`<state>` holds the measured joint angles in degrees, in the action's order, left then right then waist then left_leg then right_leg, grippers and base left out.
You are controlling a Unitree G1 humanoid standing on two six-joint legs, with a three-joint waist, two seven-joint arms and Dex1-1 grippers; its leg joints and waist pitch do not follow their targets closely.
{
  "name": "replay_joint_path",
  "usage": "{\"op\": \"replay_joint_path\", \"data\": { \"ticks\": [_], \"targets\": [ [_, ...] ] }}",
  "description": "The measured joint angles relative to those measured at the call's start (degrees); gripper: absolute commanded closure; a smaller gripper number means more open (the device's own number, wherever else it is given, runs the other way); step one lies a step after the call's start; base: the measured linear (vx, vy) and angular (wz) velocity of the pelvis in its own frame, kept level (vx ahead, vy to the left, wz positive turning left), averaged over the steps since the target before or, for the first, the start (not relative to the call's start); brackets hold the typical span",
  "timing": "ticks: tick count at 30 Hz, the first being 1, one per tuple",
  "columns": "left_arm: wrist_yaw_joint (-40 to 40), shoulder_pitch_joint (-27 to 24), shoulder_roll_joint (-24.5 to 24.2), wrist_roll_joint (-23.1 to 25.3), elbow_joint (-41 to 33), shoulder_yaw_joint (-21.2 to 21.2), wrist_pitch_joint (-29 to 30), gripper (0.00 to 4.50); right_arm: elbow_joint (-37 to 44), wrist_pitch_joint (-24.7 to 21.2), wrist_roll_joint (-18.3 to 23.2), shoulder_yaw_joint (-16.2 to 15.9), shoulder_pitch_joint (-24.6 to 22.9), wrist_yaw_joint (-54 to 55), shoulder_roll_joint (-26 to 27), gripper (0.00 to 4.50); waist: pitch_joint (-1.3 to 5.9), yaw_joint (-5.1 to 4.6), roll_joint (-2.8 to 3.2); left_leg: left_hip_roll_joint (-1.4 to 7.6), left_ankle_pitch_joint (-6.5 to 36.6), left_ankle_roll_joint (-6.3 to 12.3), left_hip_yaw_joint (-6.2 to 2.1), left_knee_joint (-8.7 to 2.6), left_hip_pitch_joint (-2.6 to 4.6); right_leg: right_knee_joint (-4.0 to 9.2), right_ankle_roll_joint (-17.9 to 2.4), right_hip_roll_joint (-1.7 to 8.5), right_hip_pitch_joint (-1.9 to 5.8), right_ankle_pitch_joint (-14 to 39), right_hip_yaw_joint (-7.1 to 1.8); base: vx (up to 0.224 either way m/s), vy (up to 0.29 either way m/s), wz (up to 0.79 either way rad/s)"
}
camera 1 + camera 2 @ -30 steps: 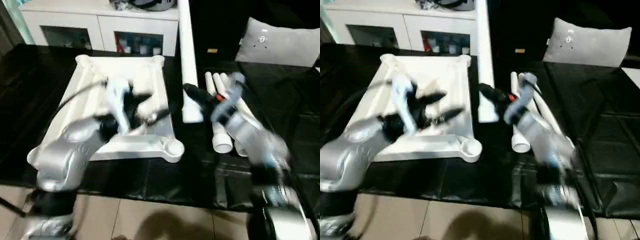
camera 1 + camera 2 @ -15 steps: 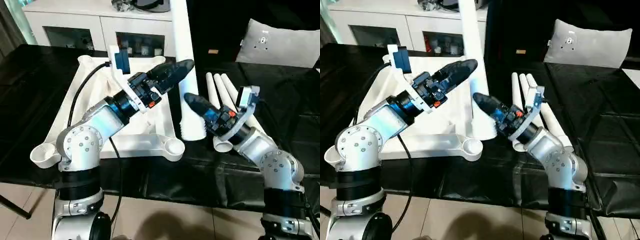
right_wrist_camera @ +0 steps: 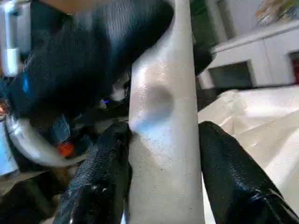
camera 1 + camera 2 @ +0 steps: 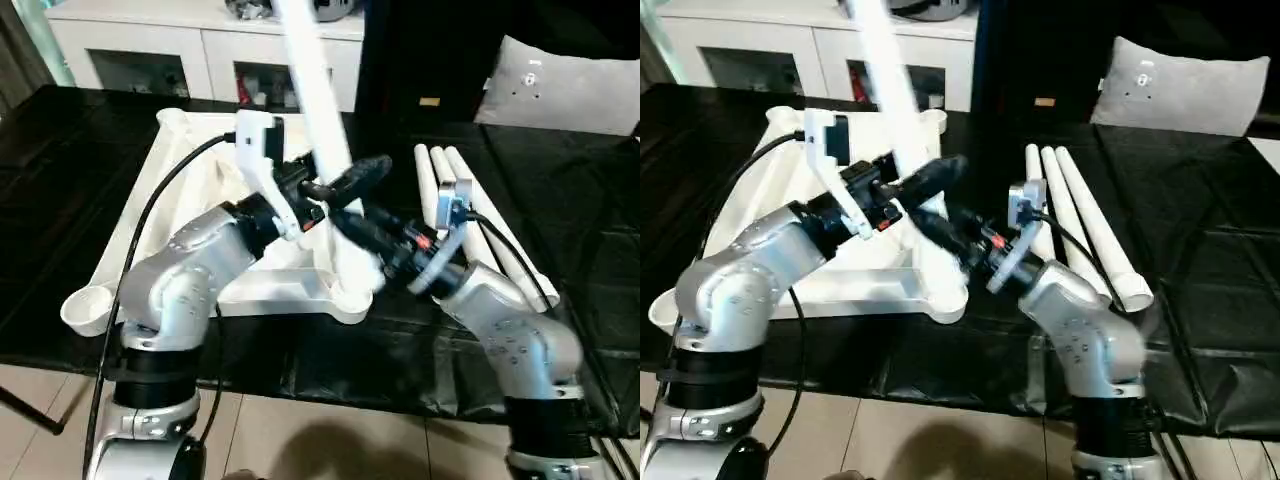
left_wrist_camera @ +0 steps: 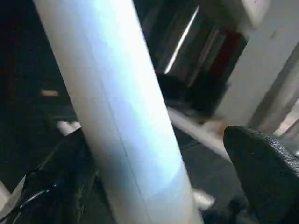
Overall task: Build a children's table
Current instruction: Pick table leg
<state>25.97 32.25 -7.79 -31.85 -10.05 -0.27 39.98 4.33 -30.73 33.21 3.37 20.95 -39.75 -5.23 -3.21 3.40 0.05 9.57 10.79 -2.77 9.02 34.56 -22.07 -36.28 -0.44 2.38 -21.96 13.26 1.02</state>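
Note:
The children's table top [image 4: 130, 230] lies upside down on the black table, ribs up. One white leg [image 4: 315, 80] stands leaning, its top toward the back left and its lower end at the near right corner socket [image 4: 345, 300]. My right gripper [image 4: 355, 228] is shut on this leg near its lower end; in the right wrist view its fingers [image 3: 98, 186] press both sides of the leg [image 3: 163, 140]. My left gripper [image 4: 340, 180] is open higher up, with the leg [image 5: 121, 107] between its spread fingers [image 5: 266, 172]. Three more legs [image 4: 450, 190] lie side by side to the right.
A white cabinet [image 4: 200, 50] stands behind the table and a grey-white cushion [image 4: 560, 90] lies at the back right. The near left corner socket [image 4: 85, 305] is at the table's front edge, with tiled floor [image 4: 300, 440] below.
The leg stood upright beside the top's right edge; now it leans left with its foot at the near right socket. My right gripper moved left with it, and my left gripper now straddles it.

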Motion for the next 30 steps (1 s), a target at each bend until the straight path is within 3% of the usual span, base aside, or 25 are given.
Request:
{"op": "replay_joint_path", "data": {
  "ticks": [7,12,19,30],
  "targets": [
    [0.08,-1.12,-0.43,3.83,-0.04,-2.88,-2.90,0.96,-0.58,5.50,-6.42,-4.23,-1.23,0.31,-1.59,2.63,0.00,-0.05,0.00,0.00,0.00,0.00,0.01,-0.01,-0.05,0.11,0.11,0.00,0.00,-0.10,0.00,0.000,0.000,0.00],
    [0.14,-1.12,-0.58,5.38,-0.02,-3.82,-4.34,1.39,-1.48,8.32,-8.63,-5.68,-1.50,0.36,-1.66,2.65,0.00,-0.15,0.00,0.00,-0.02,-0.01,0.01,-0.01,-0.03,0.11,0.10,0.00,0.00,-0.17,-0.01,0.000,0.000,0.00],
    [0.13,-1.12,-0.59,5.80,-0.02,-4.09,-5.33,2.01,-3.56,10.99,-10.54,-7.32,-1.98,0.41,-1.64,2.65,0.00,-0.22,0.00,0.00,-0.03,0.00,0.02,0.00,-0.04,0.11,0.10,0.00,0.00,-0.18,-0.02,0.000,0.000,0.00],
    [-0.91,-1.27,-0.17,5.86,-0.02,-3.91,-4.79,2.62,-4.95,12.78,-11.09,-7.82,-1.85,0.41,-1.60,2.65,0.00,-0.25,0.00,0.00,-0.05,0.05,0.03,0.01,-0.04,0.11,0.09,0.00,0.01,-0.22,-0.02,0.000,0.000,0.00]
  ]
}}
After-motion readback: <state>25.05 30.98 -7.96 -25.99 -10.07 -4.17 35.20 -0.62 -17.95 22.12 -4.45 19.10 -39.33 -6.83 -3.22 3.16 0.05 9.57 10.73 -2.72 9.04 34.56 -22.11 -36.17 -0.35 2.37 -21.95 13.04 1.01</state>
